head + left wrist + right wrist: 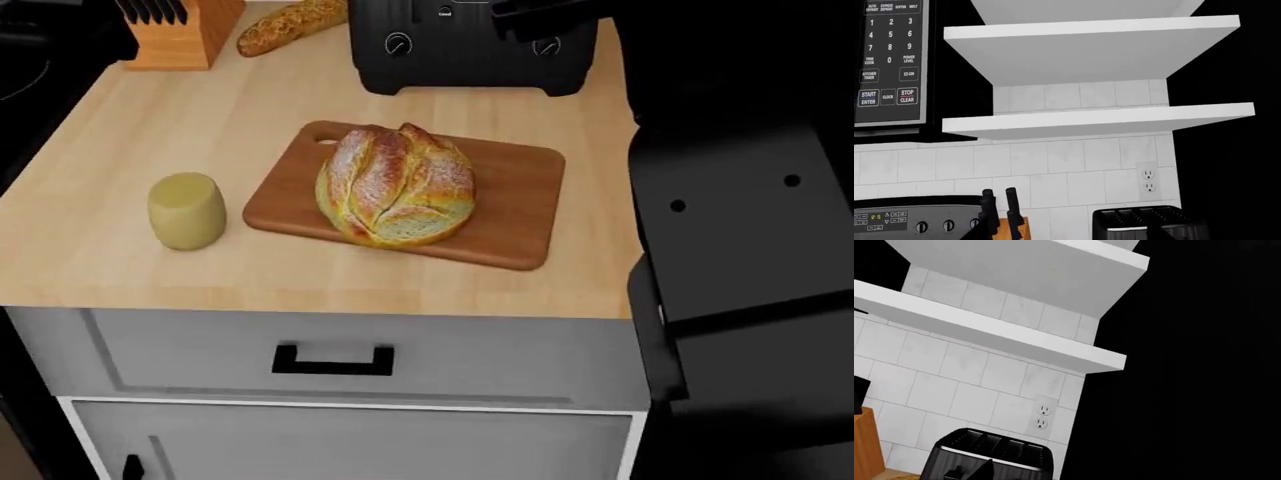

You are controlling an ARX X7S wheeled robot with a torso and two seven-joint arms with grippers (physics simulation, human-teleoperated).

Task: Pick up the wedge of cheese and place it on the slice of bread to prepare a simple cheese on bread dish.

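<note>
step: pre-grasp, nothing picked; cheese (186, 210) sits untouched on the table (80, 150).
jaws: neither gripper shows in any view; wide or narrow, cannot tell. Both wrist cameras face the tiled wall and shelves (1094, 120), not the table.
cheese: left of the board (514, 205), just beside its edge, apart from it; pale yellow, smooth, rounded barrel-like block, lying free.
bread: round crusty loaf (395, 185) on the board, golden-brown, flour-dusted, scored splits on top.
behind the board: toaster (470, 45); baguette (287, 25) further left.
next: likely lower an arm to the cheese, jaws spread around its rounded sides; smooth curve could slip or roll.
</note>
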